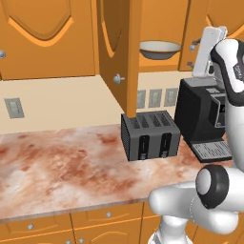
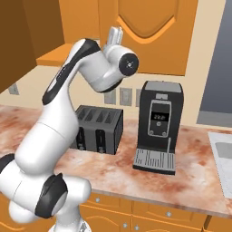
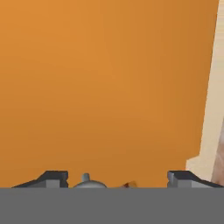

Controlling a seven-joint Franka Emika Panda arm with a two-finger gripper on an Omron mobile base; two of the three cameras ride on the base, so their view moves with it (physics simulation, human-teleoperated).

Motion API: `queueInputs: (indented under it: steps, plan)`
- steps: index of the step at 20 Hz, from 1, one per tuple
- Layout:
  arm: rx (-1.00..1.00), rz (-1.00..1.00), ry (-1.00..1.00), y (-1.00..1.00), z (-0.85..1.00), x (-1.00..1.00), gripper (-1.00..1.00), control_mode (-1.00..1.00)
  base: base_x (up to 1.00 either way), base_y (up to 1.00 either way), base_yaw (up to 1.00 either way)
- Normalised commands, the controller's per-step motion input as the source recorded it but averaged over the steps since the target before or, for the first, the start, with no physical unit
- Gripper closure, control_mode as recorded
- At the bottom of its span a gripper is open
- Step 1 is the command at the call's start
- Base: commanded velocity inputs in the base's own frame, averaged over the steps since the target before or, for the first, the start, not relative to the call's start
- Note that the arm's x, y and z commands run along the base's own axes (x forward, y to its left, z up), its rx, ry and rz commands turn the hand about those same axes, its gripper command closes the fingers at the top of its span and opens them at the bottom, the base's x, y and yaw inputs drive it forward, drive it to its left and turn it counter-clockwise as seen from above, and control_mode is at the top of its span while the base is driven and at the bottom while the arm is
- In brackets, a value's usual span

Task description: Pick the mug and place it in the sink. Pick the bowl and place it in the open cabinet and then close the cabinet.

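Bowl [image 1: 160, 48] sits on the open cabinet's shelf; cabinet door [image 1: 120, 57] stands swung out, left of the bowl. Gripper [image 3: 117, 178] jaws spread, empty, facing orange panel, right of the door.

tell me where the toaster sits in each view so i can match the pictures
Left base view: the toaster is centre-right on the counter, below the open cabinet door's edge.
Right base view: the toaster is centre-left, partly behind the arm.
Hand view: not in it.
Shared landmark: the coffee machine stands just right of the toaster in both base views.
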Motion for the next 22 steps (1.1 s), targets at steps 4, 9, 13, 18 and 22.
queueInputs:
  steps: [4,9,13,18,22]
  plan:
    - [0.09,-0.03,-0.07,-0.03,-0.25,-0.6,-1.0,-1.0,0.0,0.0,0.0]
    - [0.05,-0.04,-0.08,-0.03,0.65,-0.59,-1.0,-1.0,0.0,0.0,0.0]
    - [0.04,-0.02,0.02,0.0,0.65,-0.2,-1.0,-1.0,0.0,0.0,0.0]
    - [0.05,-0.04,0.08,-0.01,0.28,-0.26,-1.0,-1.0,0.0,0.0,0.0]
    - [0.08,-0.07,0.08,-0.04,-0.02,-0.97,-1.0,-1.0,0.0,0.0,0.0]
